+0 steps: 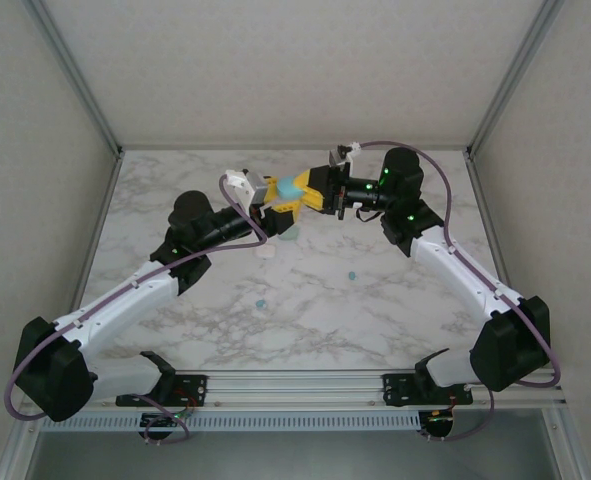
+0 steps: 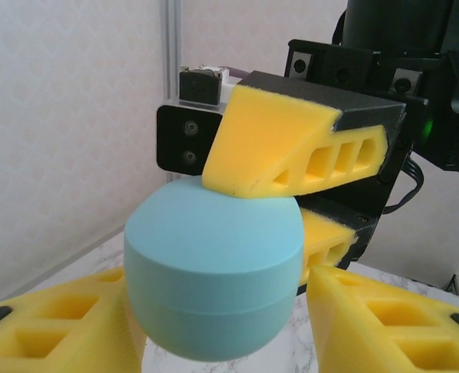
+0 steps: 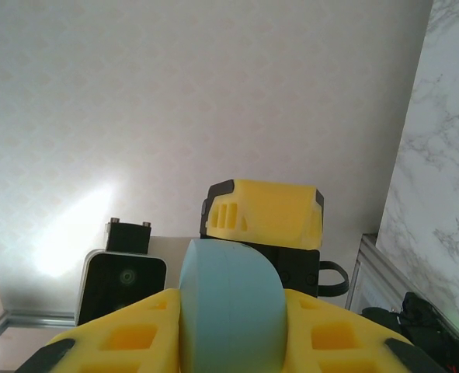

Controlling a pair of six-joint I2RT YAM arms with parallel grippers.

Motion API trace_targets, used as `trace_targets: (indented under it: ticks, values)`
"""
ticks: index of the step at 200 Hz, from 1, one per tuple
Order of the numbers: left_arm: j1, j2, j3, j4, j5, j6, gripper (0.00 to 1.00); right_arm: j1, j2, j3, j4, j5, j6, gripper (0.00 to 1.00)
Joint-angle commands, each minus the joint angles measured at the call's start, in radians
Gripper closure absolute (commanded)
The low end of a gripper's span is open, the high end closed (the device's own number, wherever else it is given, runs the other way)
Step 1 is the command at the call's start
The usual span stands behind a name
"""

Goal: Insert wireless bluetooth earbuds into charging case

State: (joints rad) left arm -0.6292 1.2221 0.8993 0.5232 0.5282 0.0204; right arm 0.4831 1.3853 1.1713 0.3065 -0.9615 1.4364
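Nearest on the marble worktop [image 1: 375, 320] we see one teal earbud [image 1: 261, 302], and a second teal earbud [image 1: 352, 273] further right. Both are loose and well apart. Just beyond lies a whitish piece [image 1: 266, 253], too small for us to identify. Further back, lifted off the worktop, the left pincer [image 1: 280, 207] is still part open around the teal-blue charging case [image 1: 291, 187]. The right pincer [image 1: 313, 192] pinches the same case from the opposite side, one finger [image 2: 291, 148] pressed on the lid. We note the lid is closed, with the seam visible.
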Motion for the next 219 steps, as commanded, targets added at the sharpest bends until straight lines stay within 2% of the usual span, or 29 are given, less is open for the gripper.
trace_targets:
  ticks: [1,56,103,152,170,196,219]
  values:
    - [-0.009,-0.015,0.004,0.049,-0.010,-0.023,0.45,0.005,-0.026,-0.001,0.007,0.004,-0.019,0.83]
    - [-0.009,-0.009,0.011,0.040,-0.008,-0.021,0.49,0.005,-0.025,-0.007,0.025,0.007,-0.016,0.83]
    - [-0.009,-0.004,0.020,0.012,0.008,-0.010,0.61,0.006,-0.024,-0.007,0.025,0.003,-0.013,0.83]
    - [-0.009,0.001,0.025,0.019,0.006,-0.020,0.63,0.011,-0.030,0.004,-0.067,0.007,-0.077,0.81]
    - [-0.009,-0.002,0.025,0.017,0.009,-0.019,0.65,0.011,-0.036,0.028,-0.152,0.018,-0.139,0.75]
    - [-0.009,-0.009,0.023,-0.006,0.017,-0.013,0.67,0.011,-0.042,0.092,-0.307,0.034,-0.269,0.59]
    - [-0.009,-0.021,0.013,-0.033,0.029,-0.007,0.67,0.009,-0.038,0.188,-0.501,0.063,-0.445,0.44]
